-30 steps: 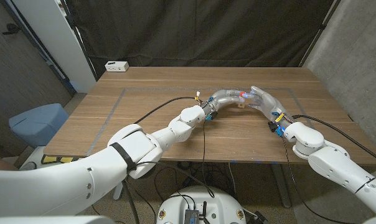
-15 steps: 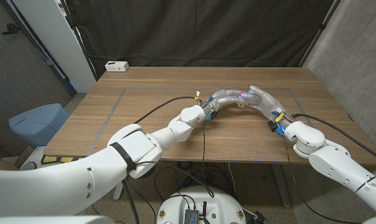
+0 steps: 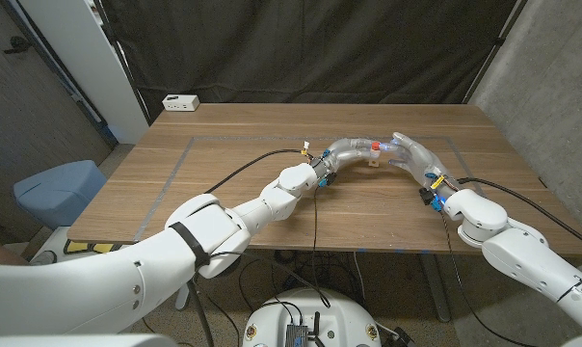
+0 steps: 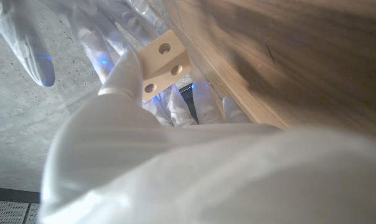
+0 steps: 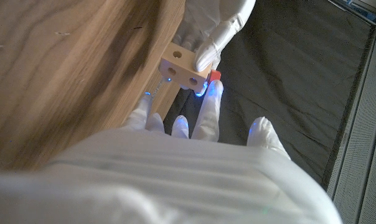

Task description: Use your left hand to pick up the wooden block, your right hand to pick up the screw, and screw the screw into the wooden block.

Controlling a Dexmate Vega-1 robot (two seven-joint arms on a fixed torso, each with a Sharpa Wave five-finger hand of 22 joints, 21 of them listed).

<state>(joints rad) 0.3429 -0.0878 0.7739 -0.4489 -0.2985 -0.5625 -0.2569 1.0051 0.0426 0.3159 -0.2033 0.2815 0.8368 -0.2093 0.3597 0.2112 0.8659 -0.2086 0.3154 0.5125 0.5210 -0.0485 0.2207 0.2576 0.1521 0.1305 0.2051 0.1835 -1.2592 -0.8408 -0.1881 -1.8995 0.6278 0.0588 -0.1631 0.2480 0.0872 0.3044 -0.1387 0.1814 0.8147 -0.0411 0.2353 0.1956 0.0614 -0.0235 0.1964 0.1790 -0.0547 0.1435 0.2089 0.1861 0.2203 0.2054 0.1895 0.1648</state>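
Up over the far half of the brown wooden worktop (image 3: 233, 135), the left robot hand (image 3: 347, 150) grasps the small pale wooden block with round holes (image 4: 163, 61), its fingers (image 4: 127, 68) wrapped on the block's side; the left wrist view shows 3 holes in the faces turned to the camera. From about 3 o'clock of that block the right robot hand (image 3: 411, 154) meets it, with a fingertip (image 5: 208, 93) pressed against the block's end and a small red-headed screw (image 5: 214, 75) sitting there, right against the block. Both hands hang above the worktop, slightly toward 1 o'clock of its middle. Grey tape lines (image 3: 166, 183) mark a rectangle on the surface. At roughly 10 o'clock, on the far left corner, sits a white power strip (image 3: 181, 102). A black curtain (image 3: 301, 48) hangs behind.
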